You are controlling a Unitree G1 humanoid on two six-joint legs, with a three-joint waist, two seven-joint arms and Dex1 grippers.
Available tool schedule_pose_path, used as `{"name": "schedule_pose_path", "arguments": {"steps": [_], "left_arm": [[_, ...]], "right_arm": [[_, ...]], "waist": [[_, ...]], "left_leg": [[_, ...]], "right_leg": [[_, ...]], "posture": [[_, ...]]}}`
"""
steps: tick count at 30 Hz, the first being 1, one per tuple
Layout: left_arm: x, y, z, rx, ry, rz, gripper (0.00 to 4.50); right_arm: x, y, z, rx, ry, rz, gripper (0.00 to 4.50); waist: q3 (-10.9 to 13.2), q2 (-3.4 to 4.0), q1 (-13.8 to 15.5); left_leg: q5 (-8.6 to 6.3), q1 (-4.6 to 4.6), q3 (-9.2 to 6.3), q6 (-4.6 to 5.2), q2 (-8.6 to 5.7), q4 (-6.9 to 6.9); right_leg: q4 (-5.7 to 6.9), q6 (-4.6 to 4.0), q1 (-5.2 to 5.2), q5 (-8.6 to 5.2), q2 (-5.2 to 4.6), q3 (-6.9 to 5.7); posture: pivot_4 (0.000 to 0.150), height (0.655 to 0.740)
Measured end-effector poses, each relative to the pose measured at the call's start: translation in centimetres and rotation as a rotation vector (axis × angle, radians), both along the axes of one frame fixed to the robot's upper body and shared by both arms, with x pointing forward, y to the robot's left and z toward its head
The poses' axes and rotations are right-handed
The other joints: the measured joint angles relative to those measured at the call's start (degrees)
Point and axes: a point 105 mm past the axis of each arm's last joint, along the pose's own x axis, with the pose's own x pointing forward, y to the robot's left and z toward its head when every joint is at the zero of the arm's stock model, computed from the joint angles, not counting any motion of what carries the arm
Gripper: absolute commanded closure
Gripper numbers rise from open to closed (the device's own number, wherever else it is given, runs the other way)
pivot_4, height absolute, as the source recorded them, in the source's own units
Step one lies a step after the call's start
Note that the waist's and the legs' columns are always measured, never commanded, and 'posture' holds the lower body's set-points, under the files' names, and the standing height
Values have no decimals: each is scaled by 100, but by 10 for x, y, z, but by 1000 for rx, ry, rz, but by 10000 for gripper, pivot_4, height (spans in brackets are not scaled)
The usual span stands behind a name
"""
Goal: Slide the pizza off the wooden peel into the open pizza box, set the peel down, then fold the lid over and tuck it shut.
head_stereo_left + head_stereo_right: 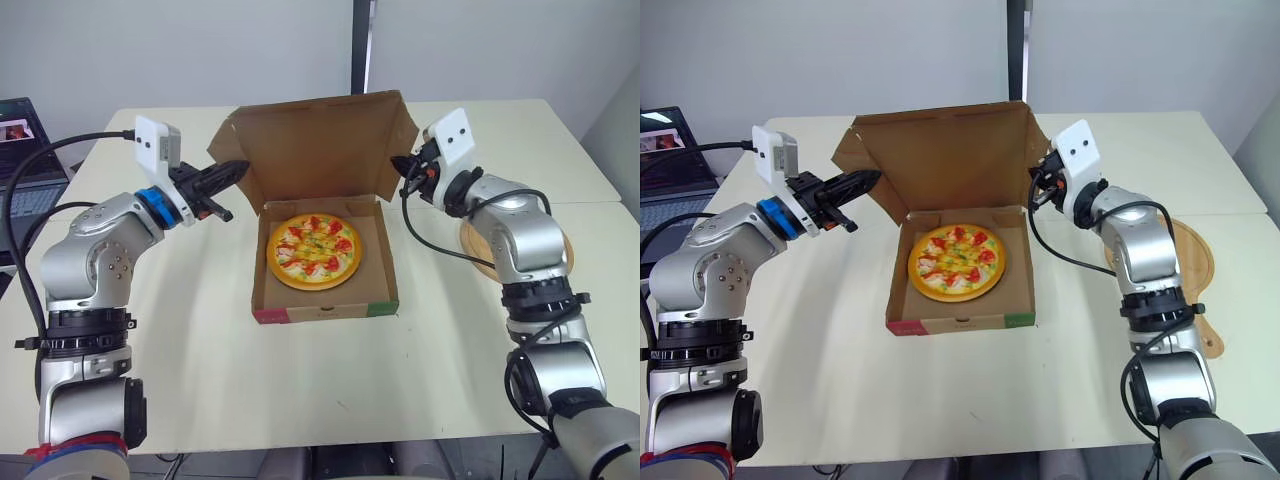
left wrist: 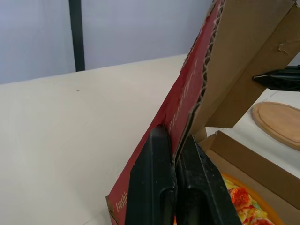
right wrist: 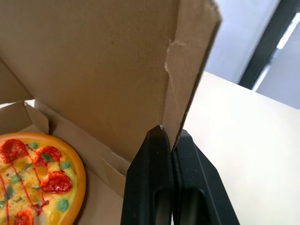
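Pizza [image 1: 314, 250] resting in the box [image 1: 325, 310] and peel [image 1: 1192, 255] parked by the right edge of the surface [image 1: 220, 380], the left pincer [image 1: 238, 170] and right pincer [image 1: 399, 163] each clench a side flap of the lid [image 1: 315, 150], poised to fold it shut.

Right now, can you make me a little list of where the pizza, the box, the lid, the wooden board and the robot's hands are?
box: open, on the table
pizza: flat inside the box
lid: standing up behind the pizza, not folded over yet
peel: lying on the table at the robot's right, nothing on it
left gripper: shut on the lid's left side flap
right gripper: shut on the lid's right side flap
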Motion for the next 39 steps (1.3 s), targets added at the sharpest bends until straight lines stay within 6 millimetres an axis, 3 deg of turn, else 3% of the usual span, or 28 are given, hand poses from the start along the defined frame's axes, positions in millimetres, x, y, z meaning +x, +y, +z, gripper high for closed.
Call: {"name": "schedule_pose_path", "arguments": {"steps": [7, 17, 33, 39], "left_arm": [[10, -18, 3, -61, 67, -41, 45000], [5, -31, -3, -83, 102, -43, 45000], [-32, -28, -30, -186, 184, 2, 45000], [-47, -29, -52, -237, 239, 36, 45000]], "right_arm": [[-14, -9, 5, 5, 18, -85, 44867], [-33, -10, -4, 68, 65, -154, 44867], [-66, 1, -29, 141, 124, -181, 44867], [-79, 4, -53, 157, 157, -194, 44867]], "waist": [[-1, -1, -4], [-3, -1, 13], [-19, -2, 8], [-50, -8, 15]], "left_leg": [[0, -3, 3, 0, -1, 1], [0, -4, 1, 0, -1, 5], [0, 3, 6, 0, 2, 3], [0, 15, 10, 0, 4, -2]], "right_leg": [[4, 0, -5, 0, 0, 1], [9, 0, -6, 0, -1, 3], [13, -1, -4, 1, 0, 8], [10, -1, 3, 1, 2, 12]], "posture": [[1500, 7400], [1500, 7400], [1500, 7400], [1500, 7400]]}}
